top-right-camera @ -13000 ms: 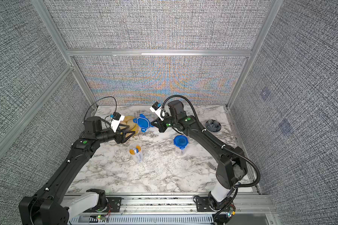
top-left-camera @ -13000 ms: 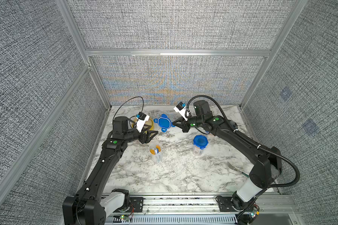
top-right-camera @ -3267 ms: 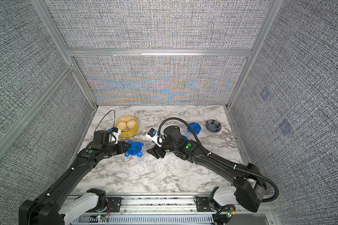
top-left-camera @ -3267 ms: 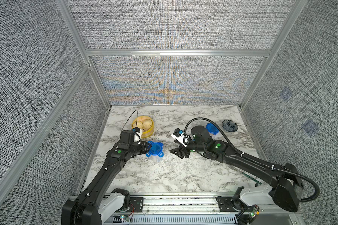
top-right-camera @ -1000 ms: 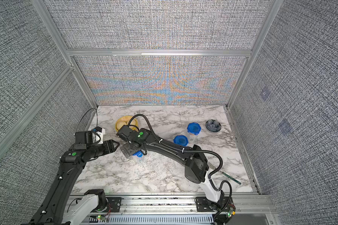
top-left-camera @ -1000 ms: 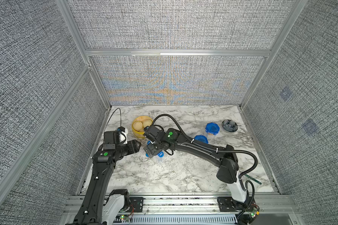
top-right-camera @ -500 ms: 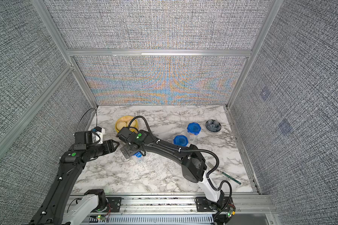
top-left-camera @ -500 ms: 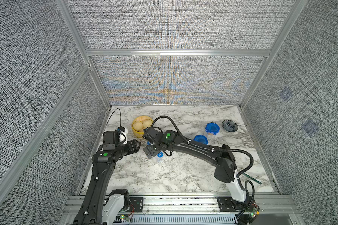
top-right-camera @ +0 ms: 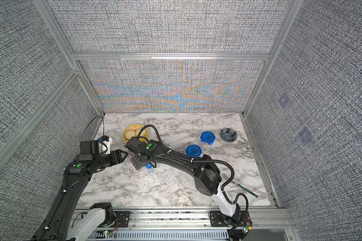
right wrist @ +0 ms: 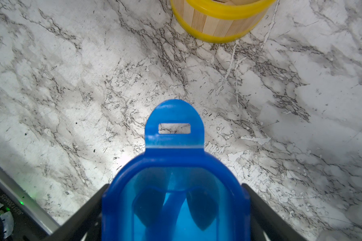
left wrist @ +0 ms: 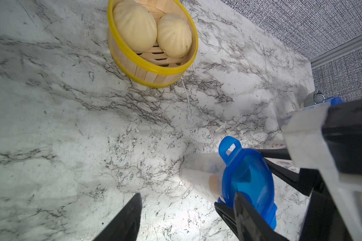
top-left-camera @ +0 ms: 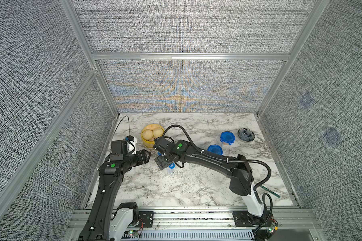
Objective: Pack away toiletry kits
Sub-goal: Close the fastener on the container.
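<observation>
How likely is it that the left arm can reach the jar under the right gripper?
Probably yes. The left gripper is open beside the jar, only bare table between them. The right gripper flanks the blue lid, but the side facing the left arm looks free.

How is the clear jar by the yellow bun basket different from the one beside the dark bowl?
The clear plastic jar near the yellow bamboo steamer sits between the right gripper's jaws; the clear jar beside the dark bowl stands free. The first jar's lid has a tab sticking out; the second jar's tabs look folded down. Both have blue lids.
</observation>
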Controlling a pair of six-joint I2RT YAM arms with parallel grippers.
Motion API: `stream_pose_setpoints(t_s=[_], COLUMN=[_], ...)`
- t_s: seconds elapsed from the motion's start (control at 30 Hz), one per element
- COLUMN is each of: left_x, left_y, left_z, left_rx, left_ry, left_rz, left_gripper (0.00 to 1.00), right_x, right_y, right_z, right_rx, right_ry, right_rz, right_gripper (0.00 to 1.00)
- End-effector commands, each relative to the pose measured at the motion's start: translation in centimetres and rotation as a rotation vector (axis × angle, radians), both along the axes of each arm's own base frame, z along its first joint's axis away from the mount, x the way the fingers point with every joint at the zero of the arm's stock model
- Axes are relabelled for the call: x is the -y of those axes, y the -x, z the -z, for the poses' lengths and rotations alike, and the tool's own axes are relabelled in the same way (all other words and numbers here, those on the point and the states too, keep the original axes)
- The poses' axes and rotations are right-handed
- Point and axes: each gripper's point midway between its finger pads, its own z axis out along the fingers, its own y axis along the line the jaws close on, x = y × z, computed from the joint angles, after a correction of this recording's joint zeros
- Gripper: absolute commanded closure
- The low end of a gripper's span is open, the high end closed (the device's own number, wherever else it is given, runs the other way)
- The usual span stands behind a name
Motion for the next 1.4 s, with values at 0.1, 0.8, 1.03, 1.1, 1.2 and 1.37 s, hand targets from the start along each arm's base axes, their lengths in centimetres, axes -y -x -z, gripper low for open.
stream_pose_setpoints(t_s=[0.1,0.8,1.03,1.1,1.2,1.37], left_x=[0.0,0.3,6.4,7.4,7.8,7.4], left_y=[-0.2,-0.6,1.8,2.7,3.7,3.8], left_z=[-0.1,-1.4,-6.1,-6.5,-6.2,-3.9], left_rx=[0.014,0.093,0.372,0.387,0.363,0.247], left_ry=[-0.006,-0.055,-0.142,-0.175,-0.271,-0.459], left_rz=[0.005,0.086,0.433,0.523,0.646,0.786], left_gripper=[0.31,0.26,0.01,0.00,0.02,0.05], right_x=[0.8,2.4,8.6,10.4,12.7,15.0], right_y=[0.8,0.4,0.3,0.4,0.7,0.7], right_z=[0.7,-6.7,-6.5,-6.2,-6.2,-7.1], right_rx=[-0.048,0.043,-0.129,-0.178,-0.206,-0.193], right_ry=[0.025,-0.186,-0.375,-0.403,-0.425,-0.464], right_rz=[-0.014,-0.023,-0.021,-0.013,-0.010,-0.007], right_gripper=[0.18,0.01,0.01,0.01,0.01,0.01])
